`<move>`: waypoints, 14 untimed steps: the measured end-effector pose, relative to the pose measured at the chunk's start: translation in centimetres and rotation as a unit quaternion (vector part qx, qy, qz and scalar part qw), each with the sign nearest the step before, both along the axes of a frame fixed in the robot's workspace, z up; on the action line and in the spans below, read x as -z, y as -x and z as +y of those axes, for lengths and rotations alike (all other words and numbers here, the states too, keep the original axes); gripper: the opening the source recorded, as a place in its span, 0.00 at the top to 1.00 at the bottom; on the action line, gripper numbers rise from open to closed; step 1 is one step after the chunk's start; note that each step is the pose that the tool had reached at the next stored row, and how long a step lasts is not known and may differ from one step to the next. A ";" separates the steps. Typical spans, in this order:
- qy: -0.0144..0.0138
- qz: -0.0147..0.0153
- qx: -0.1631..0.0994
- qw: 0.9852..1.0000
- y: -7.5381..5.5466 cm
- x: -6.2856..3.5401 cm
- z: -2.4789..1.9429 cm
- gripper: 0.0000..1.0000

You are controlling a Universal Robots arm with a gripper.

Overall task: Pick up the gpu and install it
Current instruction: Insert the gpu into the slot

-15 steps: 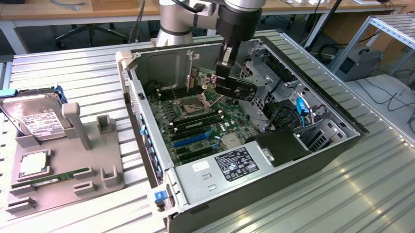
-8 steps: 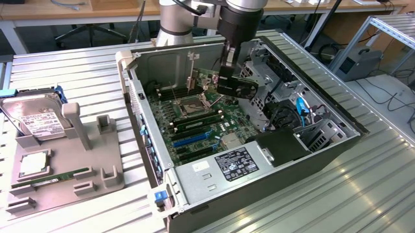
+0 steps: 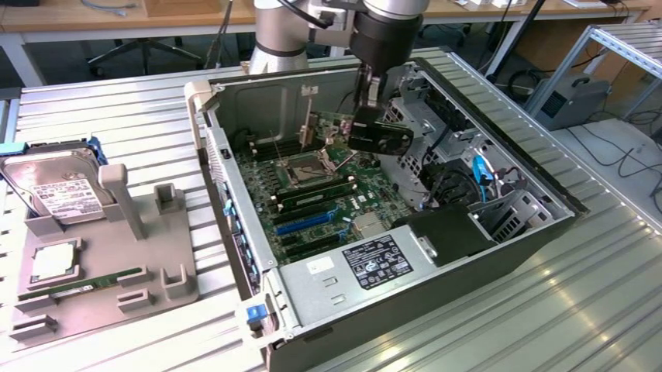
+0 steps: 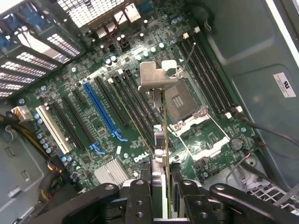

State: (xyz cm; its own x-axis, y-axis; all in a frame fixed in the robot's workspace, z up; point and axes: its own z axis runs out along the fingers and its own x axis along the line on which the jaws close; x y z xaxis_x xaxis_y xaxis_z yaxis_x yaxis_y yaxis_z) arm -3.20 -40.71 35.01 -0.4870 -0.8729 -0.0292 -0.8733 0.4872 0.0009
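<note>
The gripper (image 4: 163,201) is clenched on the gpu (image 4: 164,133). It holds the card edge-on, with the silver bracket (image 4: 158,77) at the far end. The card hangs inside the open computer case (image 3: 232,105), above the motherboard (image 4: 88,133) and between the long black slots and the empty processor socket (image 4: 183,100); it is not yet in any slot. To do this well, I think the card must stay upright, its edge lined exactly along the slot, and go down straight with even pressure. The case also contains a power supply (image 3: 374,263) and cables. On the exterior view's left, a grey tray (image 3: 104,298) carries a hard drive (image 3: 57,194) and a green memory stick (image 3: 93,280).
</note>
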 end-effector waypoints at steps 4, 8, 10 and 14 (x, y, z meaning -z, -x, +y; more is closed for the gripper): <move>0.000 0.000 -0.020 1.000 -0.1 0.04 0.00 0.73; 0.000 0.000 -0.039 0.999 -0.2 0.08 0.00 0.73; 0.000 0.000 -0.048 0.999 -0.3 0.10 0.00 0.73; 0.000 0.000 -0.067 0.998 -0.4 0.14 0.00 0.73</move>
State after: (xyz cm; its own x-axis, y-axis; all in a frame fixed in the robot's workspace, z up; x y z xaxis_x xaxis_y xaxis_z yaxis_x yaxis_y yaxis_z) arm -2.85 -40.71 34.87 -0.3663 -0.9300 -0.0292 -0.9304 0.3665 0.0009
